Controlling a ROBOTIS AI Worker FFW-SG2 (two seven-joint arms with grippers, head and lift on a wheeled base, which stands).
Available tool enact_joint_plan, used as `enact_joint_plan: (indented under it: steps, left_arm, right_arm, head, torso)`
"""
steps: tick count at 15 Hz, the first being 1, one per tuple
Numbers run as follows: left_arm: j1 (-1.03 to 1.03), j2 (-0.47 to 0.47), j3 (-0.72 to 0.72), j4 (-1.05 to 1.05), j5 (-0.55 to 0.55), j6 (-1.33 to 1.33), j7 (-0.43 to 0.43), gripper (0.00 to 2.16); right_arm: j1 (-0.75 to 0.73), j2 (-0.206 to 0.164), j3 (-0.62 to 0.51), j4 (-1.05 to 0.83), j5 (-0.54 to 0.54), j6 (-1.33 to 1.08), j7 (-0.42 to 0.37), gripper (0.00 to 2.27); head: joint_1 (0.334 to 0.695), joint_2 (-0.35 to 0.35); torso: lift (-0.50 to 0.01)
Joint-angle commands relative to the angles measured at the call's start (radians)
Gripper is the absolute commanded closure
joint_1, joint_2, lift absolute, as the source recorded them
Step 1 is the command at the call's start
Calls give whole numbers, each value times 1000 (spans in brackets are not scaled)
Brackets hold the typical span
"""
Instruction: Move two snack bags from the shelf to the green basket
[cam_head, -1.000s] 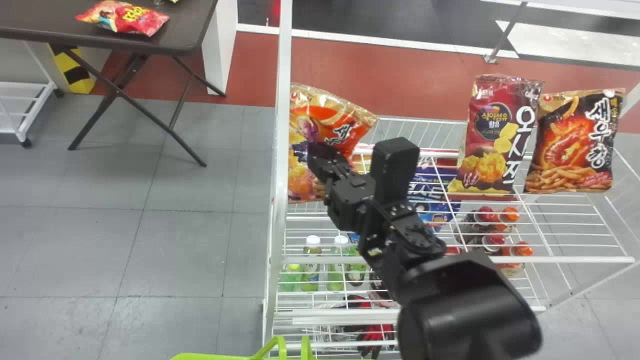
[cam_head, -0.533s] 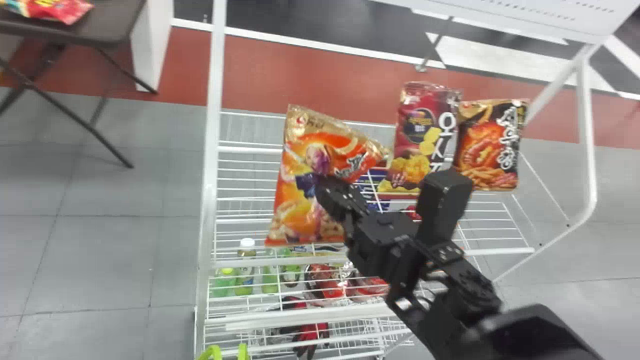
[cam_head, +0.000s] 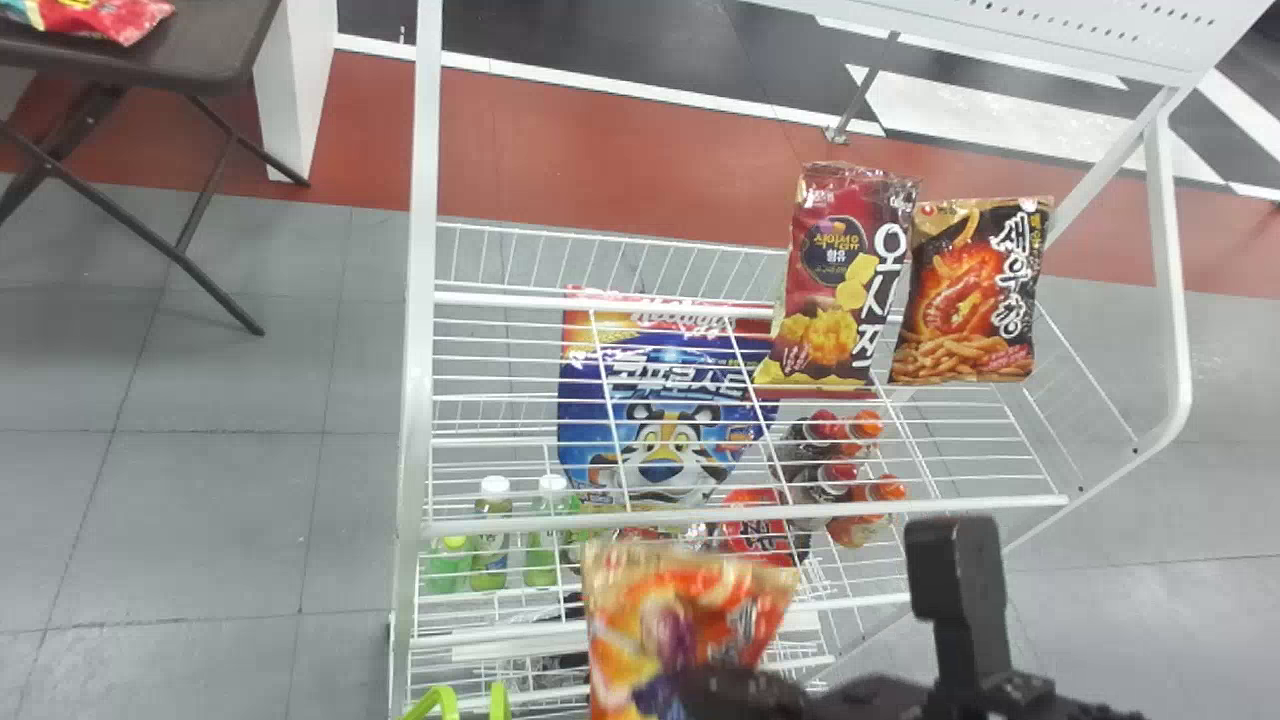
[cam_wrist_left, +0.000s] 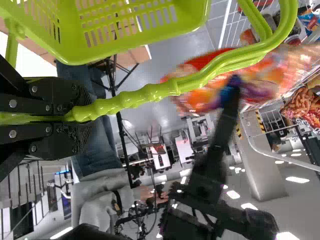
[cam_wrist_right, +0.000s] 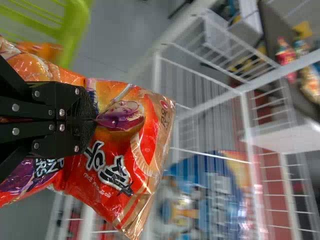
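At the far left a dark, smooth-topped table (cam_head: 210, 45) carries a red packet (cam_head: 90, 15); nearer the robot comes the green basket (cam_wrist_left: 90, 56), moulded plastic with slotted sides, and the left gripper (cam_wrist_left: 82, 115) has its black fingers closed round the rippled, glossy handle (cam_wrist_left: 150, 92). Next, low in the head view and close to the basket, the orange snack bag (cam_head: 620, 600) hangs before the shelf, its film pinched between the right gripper's (cam_wrist_right: 95, 120) fingertips, which sit tight together on the printed face. It should weigh very little: a pillow of air and crisp pieces in slick foil, soft outside, easily crushed within. A fold of film near the middle seems the right place to hold it; squeezing deeper would probably crumble the contents, while a shallow nip could let the slippery skin slide out or the bag swing and catch on the basket's rim. Behind it, past the white wire shelf's rail (cam_head: 700, 518), lies a wide blue cereal bag (cam_head: 660, 400). To the right, a tall maroon bag (cam_head: 830, 260) and a squatter black bag (cam_head: 970, 290) stand side by side, both crinkled and shiny, with flat crimped top seams that would offer 2 fingers a stiffer strip to grip
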Motion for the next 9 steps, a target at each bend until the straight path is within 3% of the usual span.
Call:
enact_joint_plan:
  steps: [1,9]
  left_arm:
    - [2,-1,-2,-3,-5,0,1,2148]
    - [3,-1,-45,-9,-35,0,13,2148]
  right_arm:
    - [5,-1,13,-7,-10,64,4,2250]
    - [15,-24,243,89,13,64,-5,2253]
  head:
    - [695,-350]
    - [695,-350]
  torso:
    - [-16]
    - [-16]
